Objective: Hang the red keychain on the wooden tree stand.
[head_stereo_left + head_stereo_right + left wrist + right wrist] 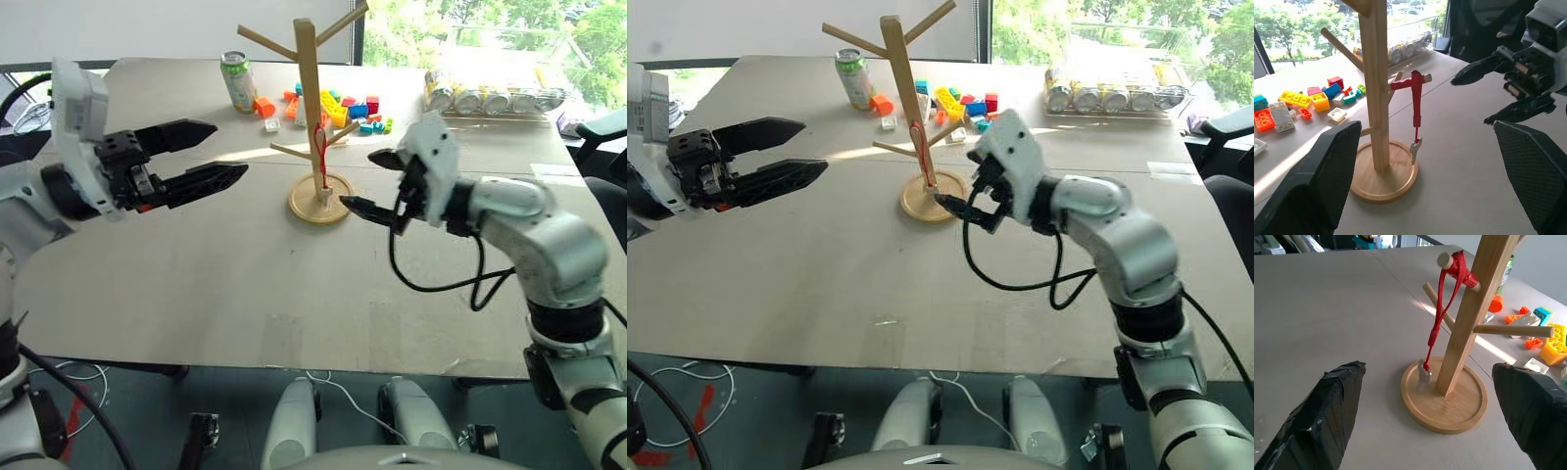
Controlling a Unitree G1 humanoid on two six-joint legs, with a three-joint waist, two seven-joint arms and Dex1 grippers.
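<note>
The wooden tree stand (312, 108) rises from its round base (1445, 407) at the middle of the table. The red keychain (321, 149) hangs by its cord loop (1443, 308) from a short peg on the pole. Its small silver key (1424, 374) dangles just above the base. My right gripper (359, 179) is open and empty, a little to the right of the base, with its fingers pointing at the stand. My left gripper (230, 149) is also open and empty, held above the table to the left of the stand.
A green can (237, 80) stands behind the stand to the left. Several coloured toy blocks (333, 106) lie behind the stand. A clear tray of cans (490, 98) sits at the back right. The table's front edge (294, 364) lies close to me.
</note>
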